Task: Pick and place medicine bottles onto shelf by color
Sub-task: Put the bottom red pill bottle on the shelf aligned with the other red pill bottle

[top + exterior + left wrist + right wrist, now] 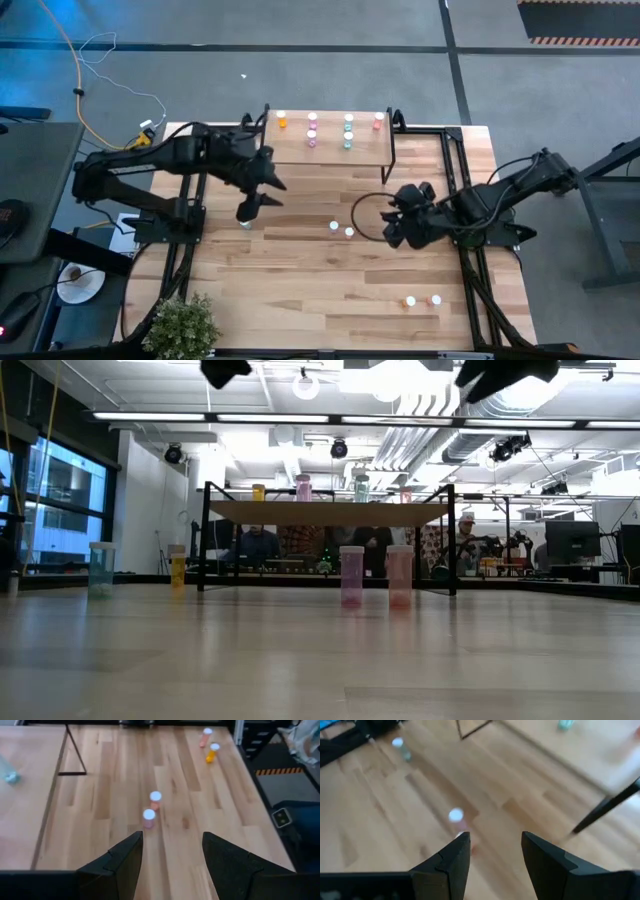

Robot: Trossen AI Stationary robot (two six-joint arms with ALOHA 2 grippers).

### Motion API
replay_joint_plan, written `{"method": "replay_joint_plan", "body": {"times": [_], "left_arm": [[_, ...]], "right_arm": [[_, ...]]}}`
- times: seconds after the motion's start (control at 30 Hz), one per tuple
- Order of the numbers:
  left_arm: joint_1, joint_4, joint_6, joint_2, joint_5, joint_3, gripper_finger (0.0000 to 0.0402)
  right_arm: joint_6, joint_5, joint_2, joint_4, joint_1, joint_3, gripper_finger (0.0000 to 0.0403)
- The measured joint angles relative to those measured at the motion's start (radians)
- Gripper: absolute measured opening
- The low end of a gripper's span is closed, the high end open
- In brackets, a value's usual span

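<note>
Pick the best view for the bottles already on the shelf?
High view: the shelf shows whole, its bottles sorted in colour columns. Low view shows only one row edge-on. Wrist views catch a corner each.

Bottles (340,229) — white caps, pink bodies — on pale wood table (300,290).

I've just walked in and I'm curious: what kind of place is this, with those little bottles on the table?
Probably a robotics lab in an open-plan workspace: two dark robot arms work over a wooden table, exposed ducts run overhead, and monitors stand behind.
</note>
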State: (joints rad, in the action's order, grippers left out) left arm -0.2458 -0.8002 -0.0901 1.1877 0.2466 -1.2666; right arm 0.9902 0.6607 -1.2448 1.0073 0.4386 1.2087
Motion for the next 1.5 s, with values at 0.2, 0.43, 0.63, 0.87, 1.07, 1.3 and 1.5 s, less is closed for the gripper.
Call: {"method": "replay_joint_plan", "body": {"times": [0.2, 0.43, 0.63, 0.87, 1.07, 1.3, 1.5], "left_arm": [[0.082, 0.049, 0.071, -0.079, -0.071, 0.081, 0.0195], [0.167, 0.096, 0.088, -0.112, -0.158, 0.127, 0.0195], [0.195, 0.12, 0.088, -0.113, -0.173, 0.127, 0.0195], [0.196, 0.121, 0.1, -0.113, -0.173, 0.127, 0.0195], [0.196, 0.122, 0.106, -0.113, -0.172, 0.127, 0.0195], [0.196, 0.123, 0.114, -0.113, -0.179, 0.127, 0.0195], [0.196, 0.126, 0.117, -0.113, -0.184, 0.127, 0.0195]], "right_arm": [[0.176, -0.073, -0.027, 0.047, 0.101, 0.0, 0.017], [0.399, -0.078, -0.086, 0.117, 0.254, 0.0, 0.017], [0.647, -0.066, -0.164, 0.208, 0.386, 0.0, 0.017], [0.95, -0.08, -0.237, 0.249, 0.517, 0.0, 0.017], [1.139, -0.117, -0.29, 0.243, 0.603, 0.0, 0.017], [1.261, -0.12, -0.341, 0.183, 0.673, 0.0, 0.017], [1.256, -0.12, -0.347, 0.088, 0.684, 0.0, 0.017]]}}
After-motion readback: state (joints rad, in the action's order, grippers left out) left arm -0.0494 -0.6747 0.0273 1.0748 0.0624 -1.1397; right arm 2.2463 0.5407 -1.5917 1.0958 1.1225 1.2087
